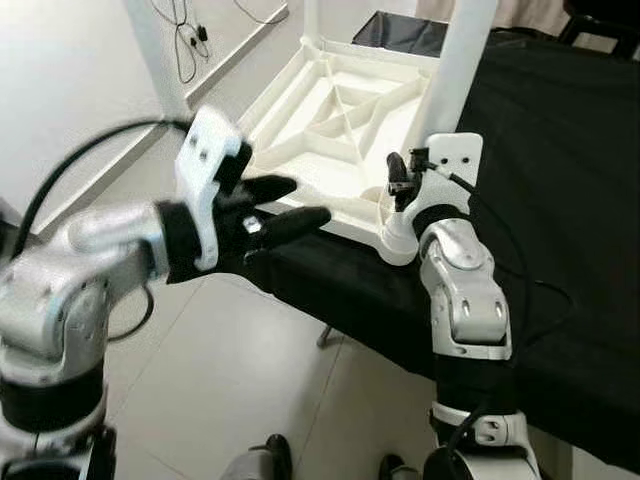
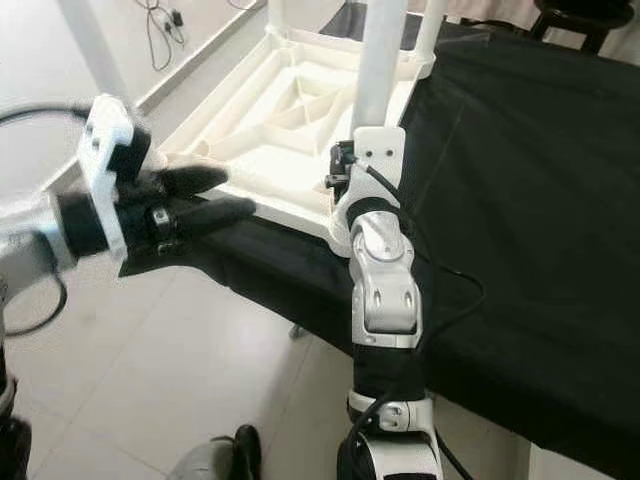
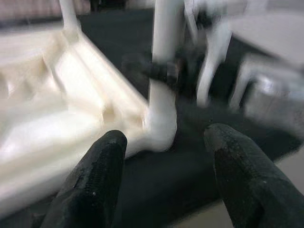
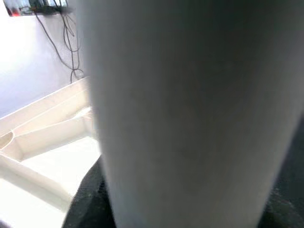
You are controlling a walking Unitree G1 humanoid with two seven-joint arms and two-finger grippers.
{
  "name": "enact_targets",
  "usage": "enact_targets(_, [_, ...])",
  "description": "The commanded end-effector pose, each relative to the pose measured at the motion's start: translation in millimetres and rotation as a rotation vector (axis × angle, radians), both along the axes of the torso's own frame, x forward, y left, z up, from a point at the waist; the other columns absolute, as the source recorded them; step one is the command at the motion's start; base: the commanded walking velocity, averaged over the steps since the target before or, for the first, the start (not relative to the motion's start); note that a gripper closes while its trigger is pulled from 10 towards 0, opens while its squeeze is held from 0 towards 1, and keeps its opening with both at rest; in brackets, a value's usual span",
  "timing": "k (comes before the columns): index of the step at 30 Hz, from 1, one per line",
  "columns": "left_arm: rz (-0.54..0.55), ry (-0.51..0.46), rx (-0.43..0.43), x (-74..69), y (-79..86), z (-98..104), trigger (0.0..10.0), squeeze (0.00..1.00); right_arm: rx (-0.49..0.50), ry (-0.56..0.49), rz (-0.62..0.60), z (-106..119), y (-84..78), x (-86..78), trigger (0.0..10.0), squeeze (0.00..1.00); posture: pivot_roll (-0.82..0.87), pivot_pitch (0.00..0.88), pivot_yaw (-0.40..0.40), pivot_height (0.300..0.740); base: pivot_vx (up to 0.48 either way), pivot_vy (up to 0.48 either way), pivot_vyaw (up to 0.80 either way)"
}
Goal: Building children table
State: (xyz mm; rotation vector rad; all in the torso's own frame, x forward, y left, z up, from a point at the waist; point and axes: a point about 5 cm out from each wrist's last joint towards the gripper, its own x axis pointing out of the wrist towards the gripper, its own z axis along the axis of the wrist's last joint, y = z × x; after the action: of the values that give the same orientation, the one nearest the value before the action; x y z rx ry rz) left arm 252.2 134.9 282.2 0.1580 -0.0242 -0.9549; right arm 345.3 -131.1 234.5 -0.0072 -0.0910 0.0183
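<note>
Black-draped bench (image 1: 560, 200) bore upturned tabletop (image 1: 330, 110); right gripper (image 1: 400, 185) clamped leg (image 1: 455, 70) upright in corner socket (presumably seating it); left gripper (image 1: 285, 205) hovered open nearby.

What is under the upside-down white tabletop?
The white tabletop lies on a black cloth draped over a support. The cloth hides that support; one thin leg shows below its edge, above the tiled floor.

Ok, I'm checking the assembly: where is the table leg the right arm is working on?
The white table leg stands upright in the near corner of the upturned white tabletop, on the black cloth, right tool at its base.
</note>
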Motion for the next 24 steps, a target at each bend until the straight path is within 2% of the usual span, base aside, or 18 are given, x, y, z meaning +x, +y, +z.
enact_targets(1, [0.004,-0.033,0.028,-5.8,-1.6,-1,10.0,0.0,0.04,0.129,0.002,-29,-7.6,0.8,10.0,1.0,0.07,0.211,0.026,0.74,0.0,0.0,0.0])
enact_targets(2, [0.053,-0.04,0.044,-8.3,0.5,-14,10.0,0.0,0.073,0.087,0.095,-23,-5.9,2.4,10.0,1.0,0.07,0.207,0.024,0.74,0.0,0.0,0.0])
enact_targets(5, [0.053,-0.04,0.044,-8.3,0.5,-14,10.0,0.0,0.073,0.087,0.095,-23,-5.9,2.4,10.0,1.0,0.07,0.207,0.024,0.74,0.0,0.0,0.0])
enact_targets(6, [0.124,-0.042,0.054,-13.4,5.0,-29,10.0,0.0,0.099,0.029,0.259,-12,-2.6,2.1,10.0,0.69,0.07,0.2,0.025,0.74,0.0,0.0,0.0])
enact_targets(7, [0.199,-0.038,0.039,-20.5,8.2,-43,10.0,0.0,0.072,-0.024,0.441,-2,-2.2,0.2,10.0,0.0,0.07,0.196,0.022,0.74,0.0,0.0,0.0])
enact_targets(8, [0.199,-0.038,0.039,-20.5,8.2,-43,10.0,0.0,0.072,-0.024,0.441,-2,-2.2,0.2,10.0,0.0,0.07,0.196,0.022,0.74,0.0,0.0,0.0])
enact_targets(9, [0.256,-0.031,0.026,-27.5,9.8,-55,10.0,0.0,0.013,-0.062,0.574,4,-4.6,-1.6,10.0,0.0,0.07,0.194,0.016,0.74,0.0,0.0,0.0])
enact_targets(11, [0.292,-0.009,0.012,-38.5,9.4,-70,10.0,0.0,-0.093,-0.074,0.699,7,-11.4,0.7,10.0,0.0,0.07,0.194,0.01,0.74,0.0,0.0,0.0])
enact_targets(13, [0.292,-0.009,0.012,-38.5,9.4,-70,10.0,0.0,-0.093,-0.074,0.699,7,-11.4,0.7,10.0,0.0,0.07,0.194,0.01,0.74,0.0,0.0,0.0])
enact_targets(14, [0.301,0.027,0.002,-48.2,10.6,-87,10.0,0.0,-0.125,-0.067,0.769,9,-14.3,12.6,10.0,0.0,0.08,0.194,0.001,0.74,0.0,0.0,0.0])
enact_targets(17, [0.304,0.039,0.0,-51.0,11.1,-92,10.0,0.0,-0.135,-0.065,0.786,9,-14.4,17.3,10.0,0.0,0.09,0.194,0.001,0.74,0.0,0.0,0.0])
enact_targets(19, [0.306,0.055,0.002,-54.4,12.0,-98,10.0,0.0,-0.131,-0.057,0.815,8,-12.8,21.3,10.0,0.0,0.09,0.195,0.0,0.74,0.0,0.0,0.0])
enact_targets(21, [0.299,0.113,-0.025,-63.0,12.8,-110,10.0,0.0,-0.127,-0.04,0.861,6,-5.6,29.2,10.0,0.0,0.11,0.199,-0.006,0.74,0.0,0.0,0.0])
enact_targets(22, [0.301,0.137,-0.057,-67.0,13.0,-113,10.0,0.0,-0.116,-0.027,0.869,4,-3.6,33.8,0.0,0.0,0.11,0.201,-0.008,0.74,0.0,0.0,0.0])
enact_targets(24, [0.301,0.137,-0.057,-67.0,13.0,-113,10.0,0.0,-0.116,-0.027,0.869,4,-3.6,33.8,0.0,0.0,0.11,0.201,-0.008,0.74,0.0,0.0,0.0])
